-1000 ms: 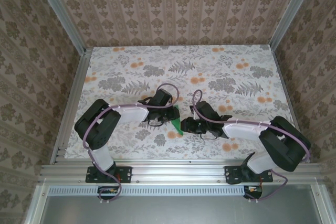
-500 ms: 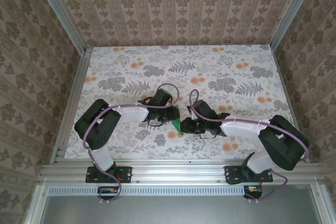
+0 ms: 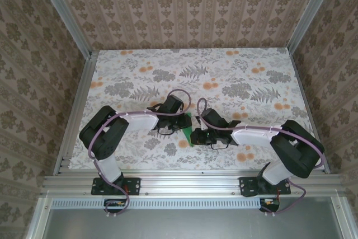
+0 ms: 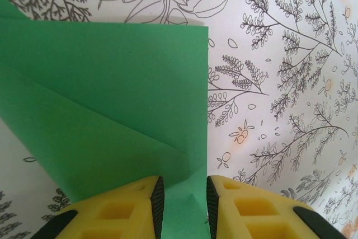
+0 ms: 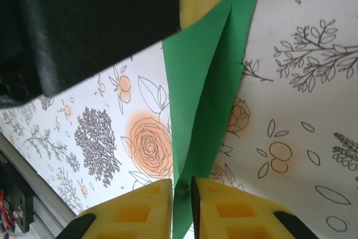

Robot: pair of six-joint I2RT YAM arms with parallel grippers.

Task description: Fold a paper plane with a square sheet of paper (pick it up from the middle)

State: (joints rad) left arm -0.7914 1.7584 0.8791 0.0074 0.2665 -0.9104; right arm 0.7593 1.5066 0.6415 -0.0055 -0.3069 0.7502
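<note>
Paper [image 3: 188, 129], green and creased, at the near middle of the desk [image 3: 240, 76], left pincer [image 4: 184, 194] part open over one end, right pincer [image 5: 182, 191] slid left since a moment ago, now pinching the other end.

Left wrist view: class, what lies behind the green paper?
Floral-printed table shows around the folded green paper; the stretch directly behind it is covered. The left gripper is part open over its near edge.

Soft, even light is flooding the table [image 3: 251, 82]; arms [image 3: 140, 120] are casting faint shadows. Wrist views are rendering the square sheet of paper [image 4: 112, 93] bright, sharp; fingers [image 4: 123, 211] at 6 o'clock are blurring slightly.
</note>
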